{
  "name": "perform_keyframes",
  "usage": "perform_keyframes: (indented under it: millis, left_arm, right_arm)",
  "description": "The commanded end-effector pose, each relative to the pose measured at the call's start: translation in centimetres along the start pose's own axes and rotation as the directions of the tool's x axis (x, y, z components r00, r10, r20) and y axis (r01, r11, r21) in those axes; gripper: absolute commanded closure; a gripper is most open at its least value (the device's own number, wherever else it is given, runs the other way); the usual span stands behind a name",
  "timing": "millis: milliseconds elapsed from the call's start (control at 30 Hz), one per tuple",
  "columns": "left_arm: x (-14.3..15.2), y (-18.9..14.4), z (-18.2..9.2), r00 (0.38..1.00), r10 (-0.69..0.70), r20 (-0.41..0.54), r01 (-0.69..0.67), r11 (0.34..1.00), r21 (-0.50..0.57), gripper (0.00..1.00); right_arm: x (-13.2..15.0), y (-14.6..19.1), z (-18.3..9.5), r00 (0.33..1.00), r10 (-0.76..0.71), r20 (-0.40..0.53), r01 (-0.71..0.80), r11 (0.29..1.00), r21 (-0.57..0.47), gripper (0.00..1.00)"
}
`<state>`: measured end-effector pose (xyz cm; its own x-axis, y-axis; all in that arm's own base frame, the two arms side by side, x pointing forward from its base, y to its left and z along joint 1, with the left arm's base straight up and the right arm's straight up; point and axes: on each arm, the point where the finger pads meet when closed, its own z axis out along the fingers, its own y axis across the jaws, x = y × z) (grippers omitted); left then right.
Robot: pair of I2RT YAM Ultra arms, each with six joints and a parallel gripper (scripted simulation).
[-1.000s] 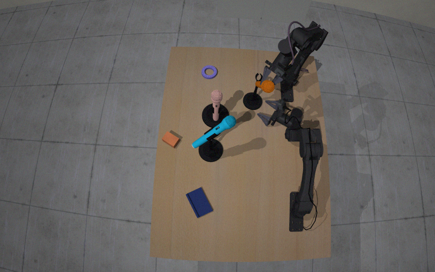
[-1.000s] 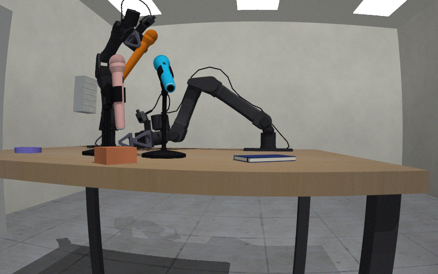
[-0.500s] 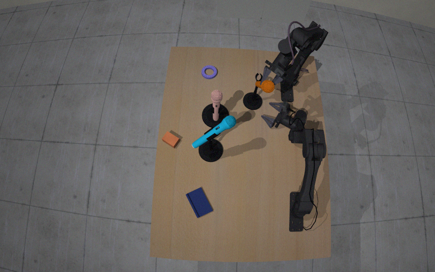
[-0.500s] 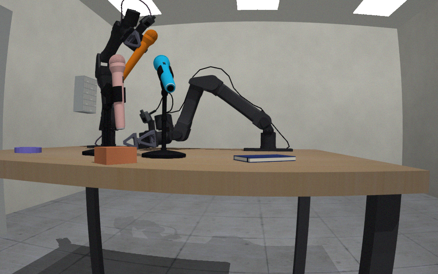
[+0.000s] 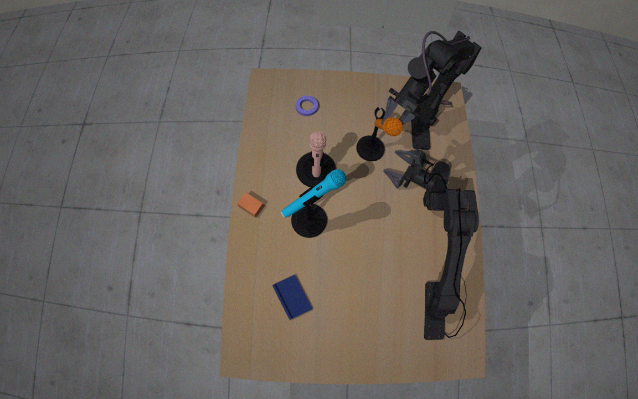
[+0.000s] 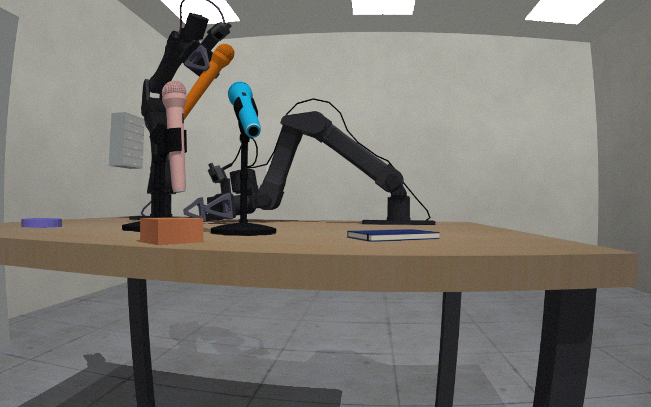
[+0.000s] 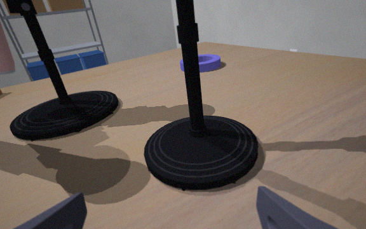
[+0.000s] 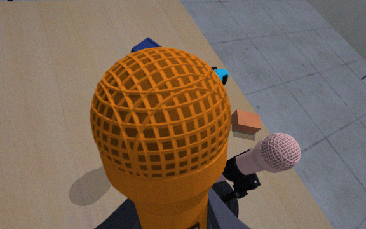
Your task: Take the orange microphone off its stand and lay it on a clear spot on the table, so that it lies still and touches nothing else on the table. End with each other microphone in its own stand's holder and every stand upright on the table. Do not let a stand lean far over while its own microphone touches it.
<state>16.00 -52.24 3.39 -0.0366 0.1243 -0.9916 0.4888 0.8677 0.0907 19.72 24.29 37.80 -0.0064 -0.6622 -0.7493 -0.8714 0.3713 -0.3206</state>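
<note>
My right gripper is shut on the orange microphone, holding it tilted, head up, high above the table. The orange microphone's stand is upright with an empty holder. My left gripper is open and empty, low beside that stand's base. The pink microphone sits in its upright stand's holder. The cyan microphone sits in its own holder on an upright stand.
A purple ring lies near the far end of the table. An orange block lies by the edge opposite the arms. A blue book lies to the left of the cyan microphone's stand.
</note>
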Motion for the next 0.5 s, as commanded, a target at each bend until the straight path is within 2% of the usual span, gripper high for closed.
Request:
perform_keyframes:
  millis: [0,467]
  left_arm:
    - [-2.2,0.3,0.0,0.999,-0.031,0.017,0.032,0.999,-0.019,0.02]
    - [-3.5,0.6,0.0,0.998,-0.061,0.033,0.062,0.998,-0.023,0.02]
  right_arm:
    - [-3.1,-1.1,-1.9,0.993,-0.002,0.121,-0.003,0.999,0.044,1.0]
    - [-3.1,-1.1,-1.9,0.993,-0.002,0.121,-0.003,0.999,0.044,1.0]
